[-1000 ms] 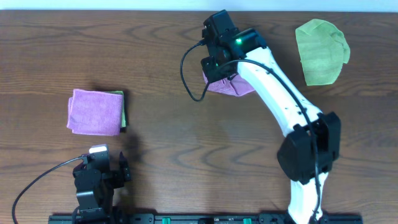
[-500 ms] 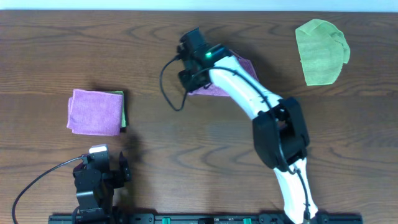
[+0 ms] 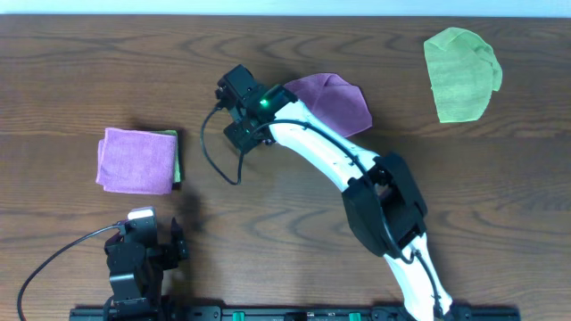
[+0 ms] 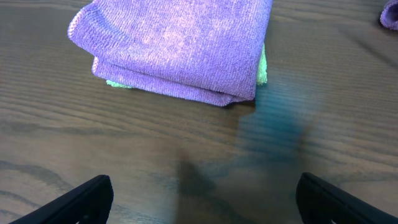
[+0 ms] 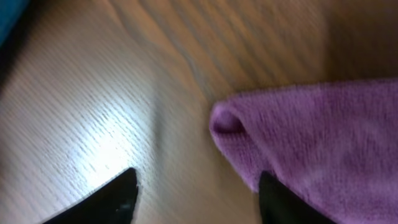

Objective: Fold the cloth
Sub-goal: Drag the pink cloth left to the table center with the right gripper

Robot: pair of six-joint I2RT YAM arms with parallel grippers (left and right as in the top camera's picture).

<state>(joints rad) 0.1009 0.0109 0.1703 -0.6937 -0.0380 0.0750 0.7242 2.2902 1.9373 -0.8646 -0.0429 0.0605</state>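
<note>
A magenta cloth (image 3: pixel 332 102) lies loosely folded on the table at upper centre. My right gripper (image 3: pixel 239 114) sits just left of it, open and empty. In the right wrist view the gripper (image 5: pixel 196 199) has its jaws apart over bare wood, and the cloth's rolled edge (image 5: pixel 311 137) lies beside the right finger (image 5: pixel 283 200). A crumpled green cloth (image 3: pixel 461 73) rests at the far right. My left gripper (image 3: pixel 143 259) stays near the front edge, open; in its wrist view the left gripper (image 4: pixel 205 205) faces a folded stack (image 4: pixel 180 46).
The folded stack (image 3: pixel 136 160) at the left is a purple cloth on a green one. The right arm (image 3: pixel 357 169) stretches diagonally across the table's middle. A black cable (image 3: pixel 214 152) loops beside the right wrist.
The right gripper swung left across the table and opened, letting go of the magenta cloth, which now lies spread to its right. The left arm has not moved.
</note>
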